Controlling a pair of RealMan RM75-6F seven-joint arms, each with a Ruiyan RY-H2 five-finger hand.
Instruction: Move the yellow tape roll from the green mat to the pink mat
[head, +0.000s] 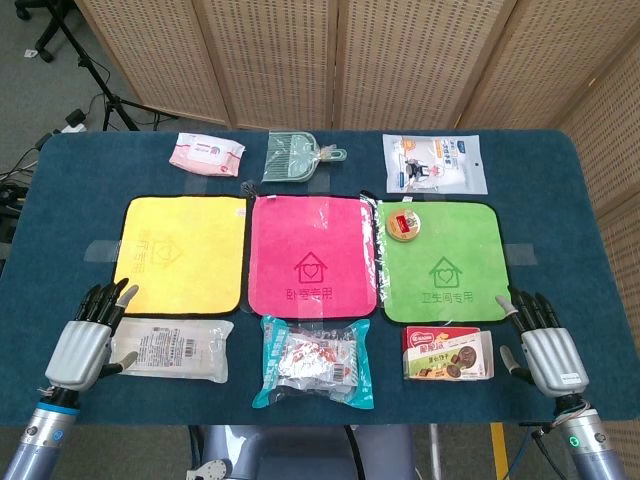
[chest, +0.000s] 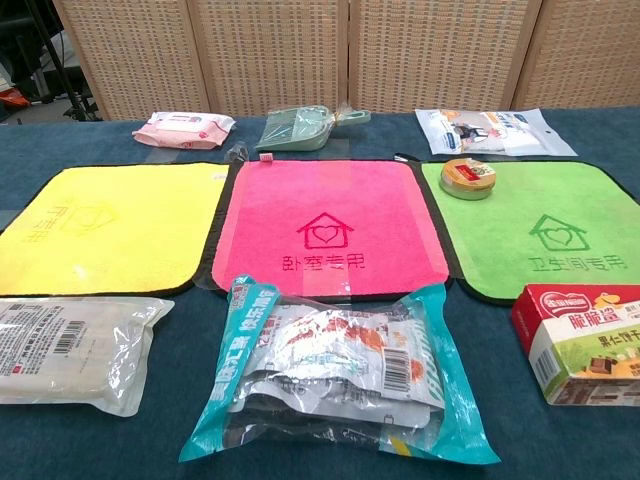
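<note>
On the table: three mats lie side by side on the dark blue cloth.
Yellow tape roll (head: 404, 224): it lies flat on the green mat (head: 445, 268), at the far corner next to the pink mat (head: 313, 257). Nothing is touching it.
Pink mat: it sits in the middle, between the green mat and the yellow mat (head: 181, 252). It has nothing on it, so there is lots of room for the roll.
Right hand (head: 541, 345): it holds nothing and its fingers are spread apart. It rests by the near corner of the green mat, just beside the snack box (head: 447, 354), well apart from the roll.
Left hand (head: 88, 335): it holds nothing too, with fingers apart, by the near corner of the yellow mat, next to the white packet (head: 172, 349).
Step now: I think the job has not started yet. The roll is not picked up.
Next move: the right hand looks like the nearer one. It would have to reach over the green mat to the far corner, come down on the roll, and close its fingers around the rim. The roll is low and flat, so the fingers must get right down by the mat.
</note>
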